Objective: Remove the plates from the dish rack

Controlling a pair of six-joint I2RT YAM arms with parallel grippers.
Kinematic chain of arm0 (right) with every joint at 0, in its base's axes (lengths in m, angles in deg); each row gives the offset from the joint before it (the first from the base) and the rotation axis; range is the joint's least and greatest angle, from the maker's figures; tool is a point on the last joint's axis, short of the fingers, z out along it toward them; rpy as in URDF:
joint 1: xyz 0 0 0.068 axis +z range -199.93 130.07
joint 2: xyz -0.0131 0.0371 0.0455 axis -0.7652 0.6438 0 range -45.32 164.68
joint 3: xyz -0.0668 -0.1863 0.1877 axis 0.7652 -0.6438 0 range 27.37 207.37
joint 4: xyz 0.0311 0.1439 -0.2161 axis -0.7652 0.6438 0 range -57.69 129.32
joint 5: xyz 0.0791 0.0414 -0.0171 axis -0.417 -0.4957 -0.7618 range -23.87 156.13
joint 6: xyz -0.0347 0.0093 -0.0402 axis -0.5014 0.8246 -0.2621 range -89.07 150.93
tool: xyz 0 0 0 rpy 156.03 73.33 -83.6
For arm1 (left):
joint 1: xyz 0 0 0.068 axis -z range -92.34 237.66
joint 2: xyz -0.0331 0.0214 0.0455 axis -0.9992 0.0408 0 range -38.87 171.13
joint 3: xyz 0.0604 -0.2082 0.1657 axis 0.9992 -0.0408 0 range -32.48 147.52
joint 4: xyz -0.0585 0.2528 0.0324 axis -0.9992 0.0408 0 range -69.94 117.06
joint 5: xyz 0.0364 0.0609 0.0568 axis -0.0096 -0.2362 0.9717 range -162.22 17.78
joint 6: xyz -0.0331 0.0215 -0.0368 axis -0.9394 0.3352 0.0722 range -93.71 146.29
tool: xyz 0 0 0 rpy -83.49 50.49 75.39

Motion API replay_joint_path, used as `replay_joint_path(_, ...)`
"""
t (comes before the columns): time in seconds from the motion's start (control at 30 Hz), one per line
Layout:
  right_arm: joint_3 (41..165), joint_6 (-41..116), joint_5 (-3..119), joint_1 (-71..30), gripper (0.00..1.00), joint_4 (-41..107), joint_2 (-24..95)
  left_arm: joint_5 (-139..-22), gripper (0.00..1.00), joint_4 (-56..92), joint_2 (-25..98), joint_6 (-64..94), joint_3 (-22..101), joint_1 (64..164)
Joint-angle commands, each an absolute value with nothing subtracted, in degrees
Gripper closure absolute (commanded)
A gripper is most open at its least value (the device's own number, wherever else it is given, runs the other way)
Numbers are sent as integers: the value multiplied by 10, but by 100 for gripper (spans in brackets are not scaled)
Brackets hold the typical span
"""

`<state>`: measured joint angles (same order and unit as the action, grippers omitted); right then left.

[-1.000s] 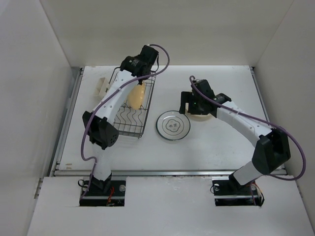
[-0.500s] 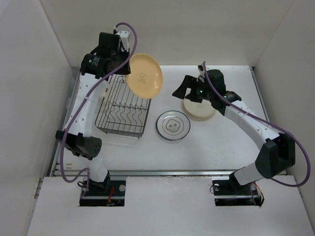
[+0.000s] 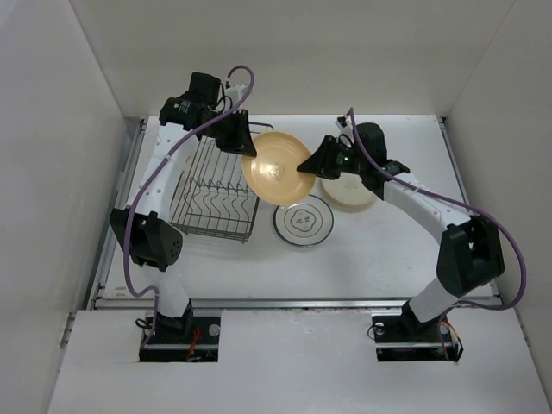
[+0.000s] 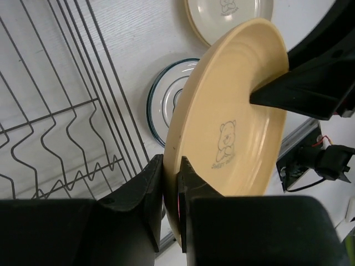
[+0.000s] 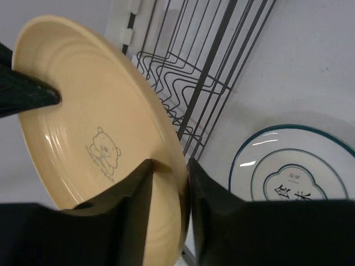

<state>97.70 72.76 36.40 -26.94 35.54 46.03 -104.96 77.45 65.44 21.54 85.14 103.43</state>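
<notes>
Having swung off the dish rack (image 3: 211, 185) a moment earlier, left tool (image 4: 171, 169) clenched on tan plate (image 3: 274, 168) holds it midair over desk (image 3: 388, 250), right tool (image 5: 169, 166) straddling opposite rim, clamp unclear, likely handover.

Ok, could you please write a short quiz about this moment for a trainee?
1. True or false: the yellow plate lies flat on the table.
2. Left gripper, right gripper: whose fingers straddle the yellow plate's rim? A left only; B right only; C both.
3. What animal is printed on the yellow plate?
Key: 1 false; 2 C; 3 a bear.
</notes>
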Motion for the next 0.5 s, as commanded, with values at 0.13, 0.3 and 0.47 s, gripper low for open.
replay_joint_path(0.13, 976, 733, 379, -266, 100, 336, 454, -1092, 93, 755, 631, 200, 855, 1034)
replay_joint_path(0.3, 988, 728, 443, -284, 100, 394, 429, -887, 3, 774, 608, 221, 855, 1034)
replay_joint_path(0.47, 988, 733, 546, -350, 100, 481, 395, -587, 0, 788, 576, 257, 834, 1029)
